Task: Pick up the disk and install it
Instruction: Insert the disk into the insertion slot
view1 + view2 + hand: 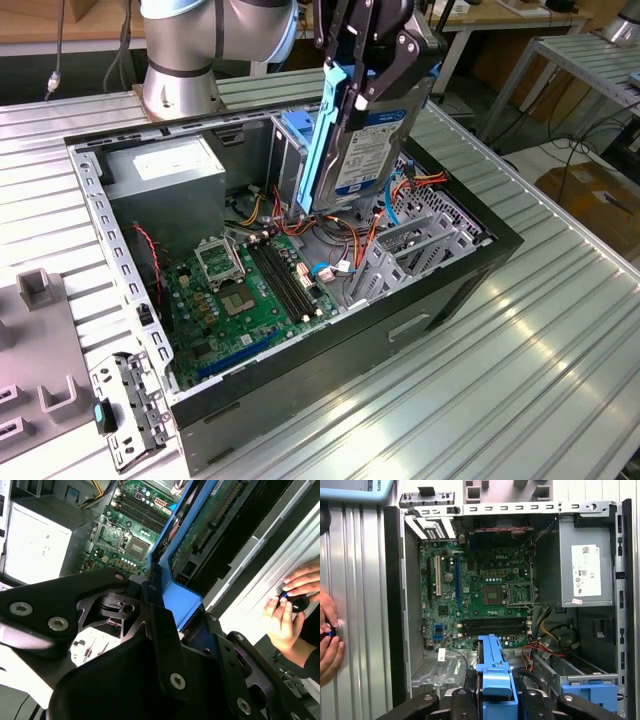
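The disk (366, 150) hangs on edge over the open computer case (400, 330), label facing the exterior view's right, with a blue side rail (328, 140) along its left edge. My gripper (375, 65) is shut on its upper end. The disk's lower end sits just beside the metal drive cage (292, 150), above the cables. In the second wrist view the blue rail (183, 598) and the disk's green circuit board (210, 525) run out from the gripper (167, 630). In the first wrist view the rail (495, 675) sticks out from the gripper (496, 705) over the motherboard.
Inside the case lie the motherboard (250, 290), a grey power-supply box (165, 180) and orange and red cables (350, 240). A person's hands (290, 610) rest on the table beside the case. A grey fixture (40, 340) and a metal bracket (130, 410) lie at the exterior view's left.
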`<state>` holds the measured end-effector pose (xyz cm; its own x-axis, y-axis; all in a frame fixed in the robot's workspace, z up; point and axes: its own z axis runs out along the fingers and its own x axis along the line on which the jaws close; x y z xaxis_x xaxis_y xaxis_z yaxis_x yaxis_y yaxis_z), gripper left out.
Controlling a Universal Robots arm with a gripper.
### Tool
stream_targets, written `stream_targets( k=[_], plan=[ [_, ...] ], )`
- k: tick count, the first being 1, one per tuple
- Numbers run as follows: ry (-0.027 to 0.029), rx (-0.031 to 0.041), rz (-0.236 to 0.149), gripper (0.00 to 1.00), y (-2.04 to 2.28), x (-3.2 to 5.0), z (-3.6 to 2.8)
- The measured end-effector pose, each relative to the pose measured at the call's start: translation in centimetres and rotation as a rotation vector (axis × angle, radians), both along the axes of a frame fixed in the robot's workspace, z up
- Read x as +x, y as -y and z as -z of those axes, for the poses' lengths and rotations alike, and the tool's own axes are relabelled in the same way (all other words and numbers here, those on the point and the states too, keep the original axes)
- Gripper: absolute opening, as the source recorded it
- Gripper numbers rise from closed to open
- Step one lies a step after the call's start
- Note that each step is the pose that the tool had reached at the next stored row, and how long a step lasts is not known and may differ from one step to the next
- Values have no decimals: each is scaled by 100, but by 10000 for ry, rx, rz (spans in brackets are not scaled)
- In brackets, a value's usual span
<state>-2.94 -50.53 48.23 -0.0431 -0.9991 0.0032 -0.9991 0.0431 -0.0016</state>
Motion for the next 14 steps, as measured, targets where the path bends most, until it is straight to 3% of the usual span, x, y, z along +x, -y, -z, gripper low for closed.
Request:
stream_targets(
  k=[3, 6, 8, 10, 14],
  plan=[
    [0, 2, 0, 37, 56, 6, 9],
    [1, 2, 1, 37, 148, 10, 19],
    [1, 2, 0, 37, 269, 16, 30],
    [1, 3, 0, 37, 333, 26, 37],
    [1, -2, 1, 37, 399, 59, 48]
  ],
)
